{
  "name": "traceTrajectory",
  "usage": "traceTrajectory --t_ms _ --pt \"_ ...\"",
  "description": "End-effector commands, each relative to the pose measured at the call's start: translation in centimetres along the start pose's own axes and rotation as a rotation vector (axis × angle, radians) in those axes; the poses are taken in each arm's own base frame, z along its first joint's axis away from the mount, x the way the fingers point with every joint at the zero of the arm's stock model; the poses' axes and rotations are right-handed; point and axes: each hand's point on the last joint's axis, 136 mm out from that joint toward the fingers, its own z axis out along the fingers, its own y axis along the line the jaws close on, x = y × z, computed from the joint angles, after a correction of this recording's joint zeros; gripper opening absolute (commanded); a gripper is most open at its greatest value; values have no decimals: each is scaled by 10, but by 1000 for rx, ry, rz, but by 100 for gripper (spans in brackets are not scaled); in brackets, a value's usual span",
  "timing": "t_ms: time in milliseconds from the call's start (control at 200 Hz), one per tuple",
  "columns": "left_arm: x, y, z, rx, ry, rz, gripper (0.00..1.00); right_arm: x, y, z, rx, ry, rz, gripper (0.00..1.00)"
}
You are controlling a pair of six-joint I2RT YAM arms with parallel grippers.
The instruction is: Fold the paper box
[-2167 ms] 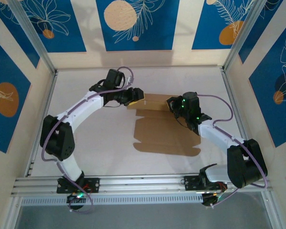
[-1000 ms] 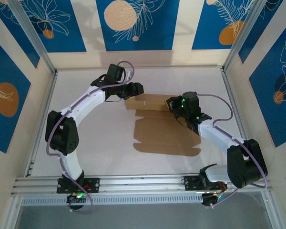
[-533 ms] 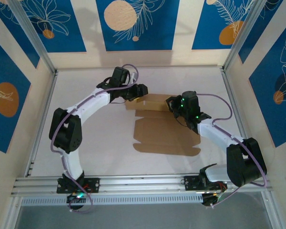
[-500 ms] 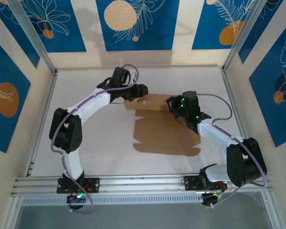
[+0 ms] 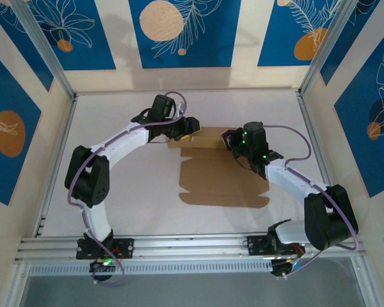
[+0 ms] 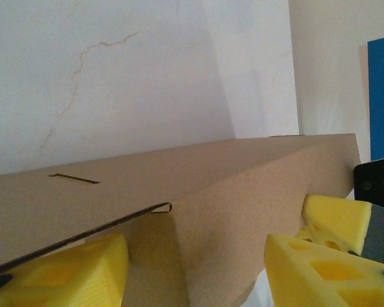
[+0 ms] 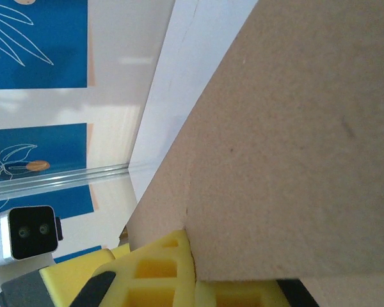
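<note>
The paper box (image 5: 224,182) wall was held raised: pinched by the right end effector (image 5: 231,140), straddled by the part-open left end effector (image 5: 192,128). Left closure was judged necessary next.

Paper box (image 5: 208,136) end — hidden behind right pincer (image 5: 233,142).
</note>
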Motion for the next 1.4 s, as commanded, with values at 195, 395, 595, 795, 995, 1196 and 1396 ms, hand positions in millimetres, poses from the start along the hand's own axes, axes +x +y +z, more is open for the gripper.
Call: traceTrajectory --t_ms 195,395,595,795,995,1196,1396 --pt "6 -30 6 221 0 -122 52 8 -11 4 59 38 -8 5" --pt "-8 -38 14 332 -57 -149 37 9 -12 5 59 50 13 4" --pt "-13 -38 23 438 -81 -200 12 8 -17 7 57 60 39 4" --pt "-14 -36 23 482 -96 -229 2 8 -18 8 57 60 34 4" --pt "-5 -12 13 336 -82 -169 45 0 -18 3 85 29 -1 4" --pt "7 29 -25 13 -107 19 56 -7 -18 0 122 25 -29 4" --pt "16 55 -47 -39 -156 29 56 -12 -16 -1 137 41 -47 4"
